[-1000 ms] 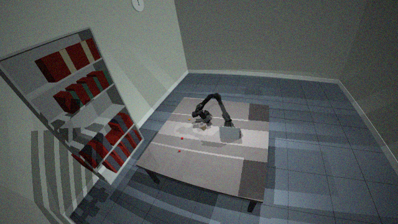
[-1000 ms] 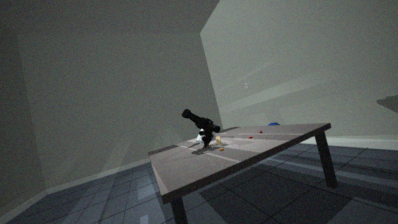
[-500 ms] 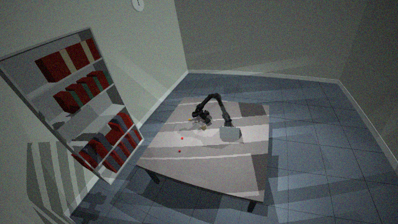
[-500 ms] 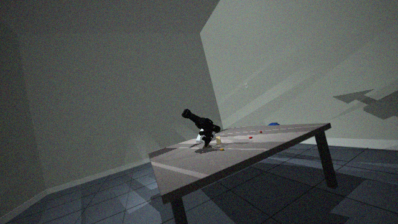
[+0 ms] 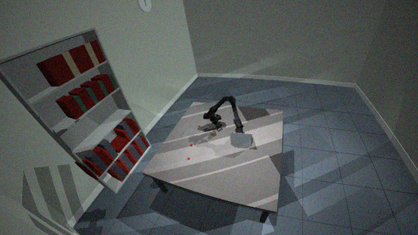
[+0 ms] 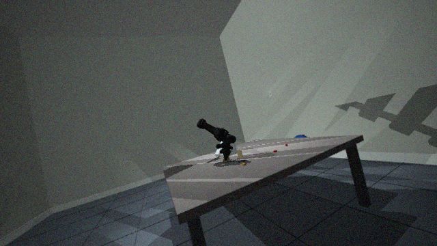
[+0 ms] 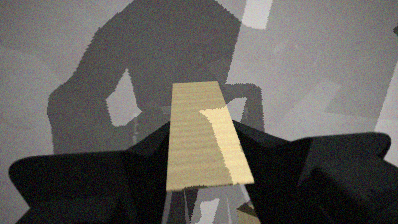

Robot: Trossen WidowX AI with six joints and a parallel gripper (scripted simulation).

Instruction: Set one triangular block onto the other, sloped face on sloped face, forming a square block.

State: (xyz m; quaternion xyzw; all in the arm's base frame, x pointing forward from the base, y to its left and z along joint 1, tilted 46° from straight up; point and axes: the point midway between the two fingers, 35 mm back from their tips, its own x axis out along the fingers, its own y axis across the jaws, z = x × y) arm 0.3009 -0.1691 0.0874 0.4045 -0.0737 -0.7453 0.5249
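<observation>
My gripper (image 5: 219, 127) (image 6: 226, 158) (image 7: 199, 125) is shut on a tan wooden triangular block (image 7: 192, 150), with one finger on each long side. In the wrist view this block shows a flat, tapering face, partly lit. In the exterior view a bit of it shows under the fingers, low at the table (image 5: 228, 183) (image 6: 205, 195); I cannot tell whether it touches the top. The other triangular block (image 5: 213, 133) (image 6: 240, 154) (image 7: 248, 215) stands on the table a short way from the gripper. Only its corner shows at the wrist view's bottom edge. Its sloped face is not clear.
A small yellow thing (image 5: 199, 125) (image 6: 244, 164) lies near the blocks. Two small red things (image 5: 191, 145) (image 5: 188, 158) (image 6: 275, 151) (image 6: 286, 145) lie farther off. A pale grey box (image 5: 241, 140) is by the arm's base. A bookshelf (image 5: 122, 112) stands beyond the table.
</observation>
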